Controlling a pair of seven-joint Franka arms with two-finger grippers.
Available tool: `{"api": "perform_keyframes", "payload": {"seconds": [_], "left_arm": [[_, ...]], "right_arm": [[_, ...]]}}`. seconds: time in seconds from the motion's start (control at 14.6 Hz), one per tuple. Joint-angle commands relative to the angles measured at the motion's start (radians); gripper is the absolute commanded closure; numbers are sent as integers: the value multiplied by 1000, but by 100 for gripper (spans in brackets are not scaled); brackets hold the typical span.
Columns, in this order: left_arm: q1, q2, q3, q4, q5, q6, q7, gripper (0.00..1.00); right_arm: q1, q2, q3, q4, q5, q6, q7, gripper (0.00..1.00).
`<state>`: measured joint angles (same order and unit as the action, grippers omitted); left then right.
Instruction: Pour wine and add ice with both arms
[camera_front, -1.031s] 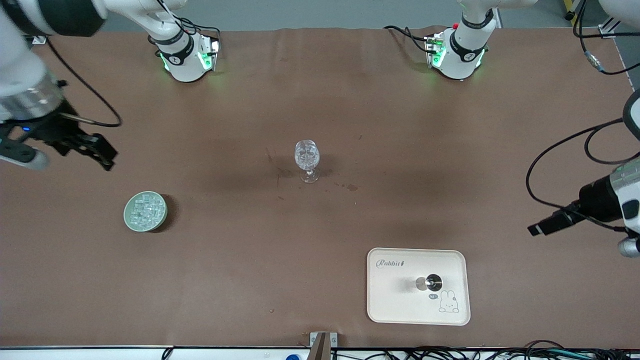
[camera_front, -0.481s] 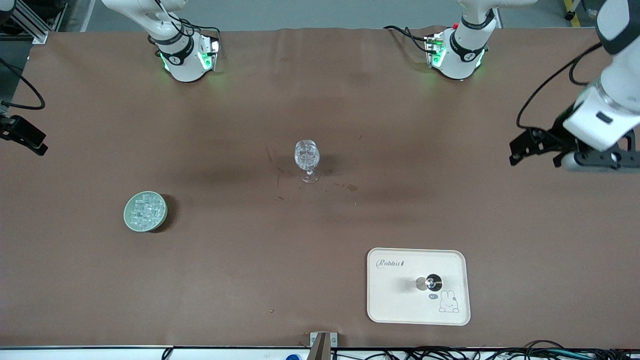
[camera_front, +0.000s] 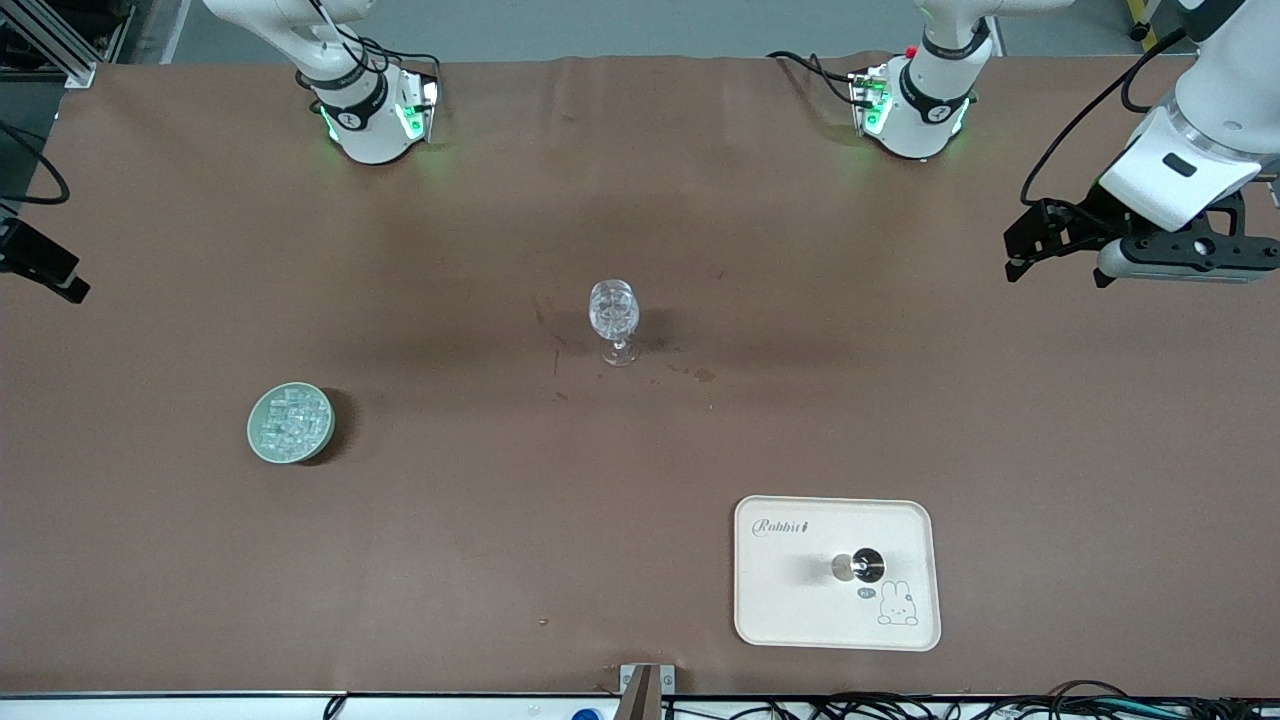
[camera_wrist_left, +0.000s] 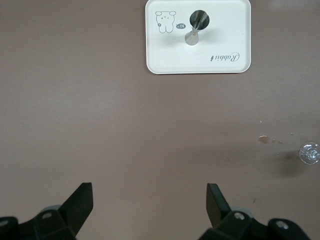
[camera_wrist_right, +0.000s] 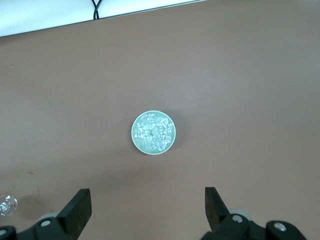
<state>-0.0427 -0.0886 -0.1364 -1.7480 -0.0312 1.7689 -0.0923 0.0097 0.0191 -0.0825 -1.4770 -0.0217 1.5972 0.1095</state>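
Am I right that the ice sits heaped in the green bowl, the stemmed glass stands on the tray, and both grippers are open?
Not quite. The stemmed glass stands on the bare table, off the tray, as the front view shows. The ice in the green bowl and both open grippers are correct.

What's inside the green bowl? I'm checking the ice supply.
The green bowl holds a heap of clear ice cubes, covering its bottom. What lies under the heap cannot be seen.

Even overhead light, soft shadows, sharp focus.
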Motion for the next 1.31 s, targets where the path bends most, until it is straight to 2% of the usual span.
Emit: {"api": "perform_keyframes", "payload": {"seconds": [0.0, 0.14, 1.24], "left_arm": [[-11, 35, 18, 36, 4, 8, 20, 0], [-26, 84, 31, 99, 4, -17, 17, 0], [-20, 73, 35, 78, 17, -17, 9, 0]], "right_arm": [[-16, -14, 15, -6, 22, -37, -2, 0], [-28, -14, 29, -6, 22, -36, -4, 0], [-16, -14, 27, -8, 22, -36, -4, 0]]}}
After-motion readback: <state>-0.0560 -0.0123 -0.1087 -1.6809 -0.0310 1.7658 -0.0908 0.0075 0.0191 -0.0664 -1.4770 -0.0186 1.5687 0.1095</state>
